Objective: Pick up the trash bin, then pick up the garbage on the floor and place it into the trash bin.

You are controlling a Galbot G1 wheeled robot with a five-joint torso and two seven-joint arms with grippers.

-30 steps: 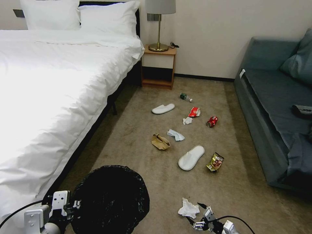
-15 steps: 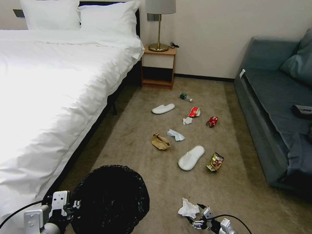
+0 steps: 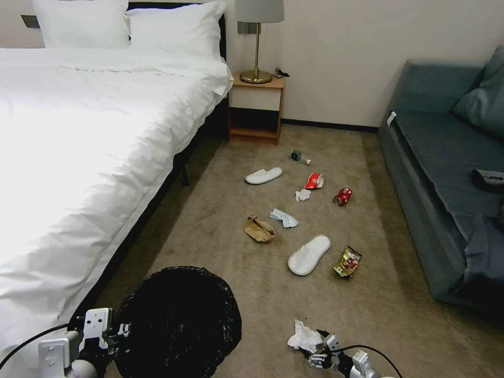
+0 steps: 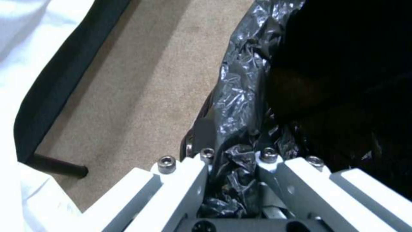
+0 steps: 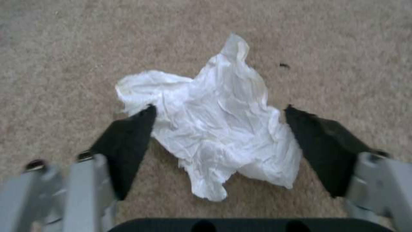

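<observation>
Lowered, right gripper (image 5: 219, 119) straddles white tissue (image 5: 219, 129), jaws spread; left gripper (image 4: 234, 161) clamps trash bin (image 4: 244, 96) rim.

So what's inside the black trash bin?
The trash bin, held at its rim by the left gripper, shows just its crinkled black bag lining. The inside is too dark to tell whether any garbage lies there.

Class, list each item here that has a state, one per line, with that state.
trash bin: lined, held at the rim
left end effector: shut on the trash bin
right end effector: open, straddling the tissue
tissue: crumpled, on the carpet
red can: crushed
near slipper: flat on the carpet
</observation>
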